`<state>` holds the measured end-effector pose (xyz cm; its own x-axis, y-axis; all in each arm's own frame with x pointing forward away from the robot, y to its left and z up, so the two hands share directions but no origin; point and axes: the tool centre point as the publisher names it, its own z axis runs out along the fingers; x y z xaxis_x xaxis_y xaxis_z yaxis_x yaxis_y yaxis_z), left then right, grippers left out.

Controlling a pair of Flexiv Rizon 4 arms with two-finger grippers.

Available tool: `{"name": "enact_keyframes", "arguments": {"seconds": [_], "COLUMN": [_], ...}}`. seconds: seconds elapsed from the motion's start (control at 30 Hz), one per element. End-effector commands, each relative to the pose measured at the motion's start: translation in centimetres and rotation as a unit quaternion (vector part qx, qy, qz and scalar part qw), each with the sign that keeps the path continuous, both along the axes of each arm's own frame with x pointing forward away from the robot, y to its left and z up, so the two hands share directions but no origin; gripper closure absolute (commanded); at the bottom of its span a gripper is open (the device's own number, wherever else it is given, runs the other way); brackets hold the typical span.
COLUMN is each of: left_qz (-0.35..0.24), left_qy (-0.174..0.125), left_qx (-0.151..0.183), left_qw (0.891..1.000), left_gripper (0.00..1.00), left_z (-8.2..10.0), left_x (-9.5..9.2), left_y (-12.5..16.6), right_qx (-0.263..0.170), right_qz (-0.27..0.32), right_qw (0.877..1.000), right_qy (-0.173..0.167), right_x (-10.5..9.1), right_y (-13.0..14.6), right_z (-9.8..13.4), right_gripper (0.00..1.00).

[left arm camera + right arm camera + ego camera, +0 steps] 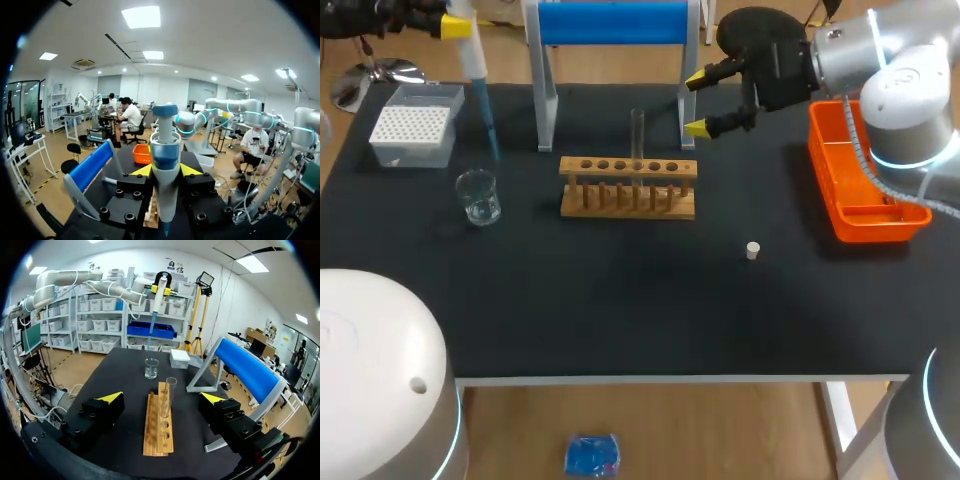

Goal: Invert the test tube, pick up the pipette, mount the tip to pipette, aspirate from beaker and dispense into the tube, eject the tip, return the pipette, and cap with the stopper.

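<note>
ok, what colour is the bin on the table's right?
The rectangular plastic bin is orange; head view.

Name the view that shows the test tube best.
Right wrist view: the test tube stands close and upright in the rack. Head view shows it small and faint; left wrist view shows none of it.

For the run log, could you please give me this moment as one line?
left claw: shut on pipette, tip on | right claw: open, facing rack | tube: upright in rack | stopper: loose on table
</note>
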<state>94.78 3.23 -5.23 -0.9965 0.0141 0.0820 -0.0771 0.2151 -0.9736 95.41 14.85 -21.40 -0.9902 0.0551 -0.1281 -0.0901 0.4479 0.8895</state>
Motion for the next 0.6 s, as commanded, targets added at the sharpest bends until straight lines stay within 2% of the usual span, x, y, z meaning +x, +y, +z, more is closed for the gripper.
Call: {"name": "enact_keyframes", "arguments": {"seconds": [0.03, 0.33, 0.6], "left_qz": [-0.023, -0.097, -0.165], "left_qy": [-0.004, -0.034, -0.041], "left_qx": [0.009, 0.016, 0.026], "left_qw": [1.0, 0.995, 0.985], "left_gripper": [1.0, 1.0, 1.0], "left_z": [1.9, 5.4, 6.5], "left_x": [1.6, 3.4, 4.3], "left_y": [-1.8, -8.4, -14.5], "right_qx": [0.0, 0.0, 0.0], "right_qz": [0.0, 0.0, 0.0], "right_qw": [1.0, 1.0, 1.0], "right_qy": [-0.001, -0.001, -0.001], "right_x": [0.0, 0.0, 0.0], "right_y": [0.0, 0.0, 0.0], "right_z": [0.0, 0.0, 0.0], "right_gripper": [0.0, 0.0, 0.0]}}
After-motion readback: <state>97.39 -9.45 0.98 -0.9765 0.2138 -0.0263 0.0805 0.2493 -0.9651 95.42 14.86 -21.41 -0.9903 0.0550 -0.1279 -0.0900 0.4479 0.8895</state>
